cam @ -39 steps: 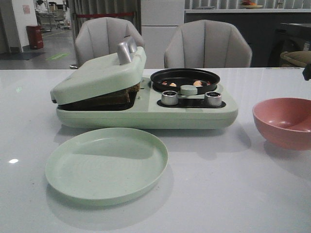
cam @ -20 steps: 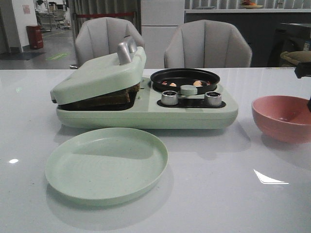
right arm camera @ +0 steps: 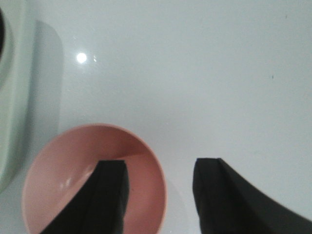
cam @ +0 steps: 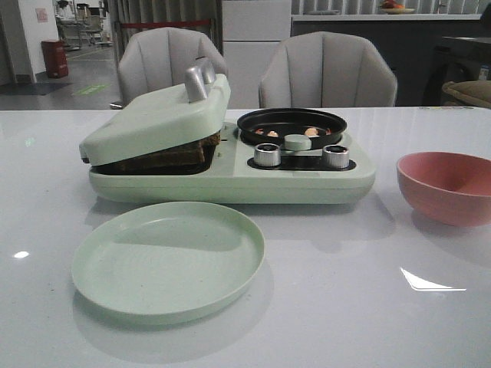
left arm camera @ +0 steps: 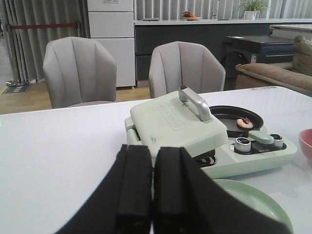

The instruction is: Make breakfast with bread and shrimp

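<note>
Right arm gone from front view; bread [cam: 173, 153] lies flat, edge forward.

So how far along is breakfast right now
Loading looks done: the bread sits under the sandwich maker's lid and the shrimp lie in the black pan. Neither pincer holds anything; the left pincer is shut, the right pincer is open over the pink bowl. Still left: serving, since the green plate is bare.
</note>
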Available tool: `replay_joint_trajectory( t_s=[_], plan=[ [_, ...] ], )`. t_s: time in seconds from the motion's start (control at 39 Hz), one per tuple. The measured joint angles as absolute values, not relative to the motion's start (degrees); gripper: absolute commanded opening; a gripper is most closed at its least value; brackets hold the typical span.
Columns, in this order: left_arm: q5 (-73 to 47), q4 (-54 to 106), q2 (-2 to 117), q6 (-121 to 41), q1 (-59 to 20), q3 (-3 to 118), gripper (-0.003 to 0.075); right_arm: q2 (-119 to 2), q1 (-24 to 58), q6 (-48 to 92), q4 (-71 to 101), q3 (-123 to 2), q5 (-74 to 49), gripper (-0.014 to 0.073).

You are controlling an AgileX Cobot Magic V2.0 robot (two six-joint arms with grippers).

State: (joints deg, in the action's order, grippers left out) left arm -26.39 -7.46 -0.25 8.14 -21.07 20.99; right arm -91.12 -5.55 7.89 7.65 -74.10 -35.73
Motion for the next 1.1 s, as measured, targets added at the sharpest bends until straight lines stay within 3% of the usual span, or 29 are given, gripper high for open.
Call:
replay_joint_trajectory(
  t_s=[0.41,1.1],
  plan=[
    [-26.4,-7.5,-0.2,8.1,-21.1,21.0,0.0114,-78.5,3.5,9.6,8.1,-71.2,-30.1,0.0427],
    [-26.4,-7.5,-0.2,8.1,-21.1,21.0,0.0114,-49.1,12.2,9.8,11.1,-40.7,-4.0,0.0427]
  ],
)
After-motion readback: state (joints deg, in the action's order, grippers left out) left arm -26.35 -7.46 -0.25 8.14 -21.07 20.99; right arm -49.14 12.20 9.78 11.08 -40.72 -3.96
